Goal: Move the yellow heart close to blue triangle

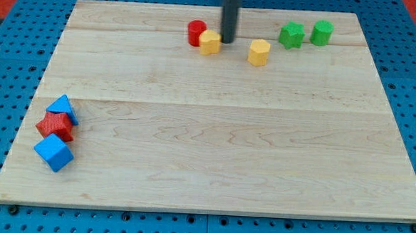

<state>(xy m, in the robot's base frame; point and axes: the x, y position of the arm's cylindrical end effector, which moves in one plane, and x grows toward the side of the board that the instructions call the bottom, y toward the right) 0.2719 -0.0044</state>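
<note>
The wooden tabletop [213,145] carried every block loose; none sat in a container. My tip [227,42] stood just right of the yellow heart [210,42], which touched a red cylinder [196,32] near the view's top. The blue triangle [62,108] lay far off at left, beside a red star [55,126] and blue cube [53,153]. The arm carried no claw.

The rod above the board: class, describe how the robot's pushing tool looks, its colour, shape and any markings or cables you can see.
A straight, dark grey to black cylindrical rod comes down from the view's top edge. It is smooth and even in width, ending in a blunt tip. No cables, labels or markings show on it. The arm above lies outside the view.
</note>
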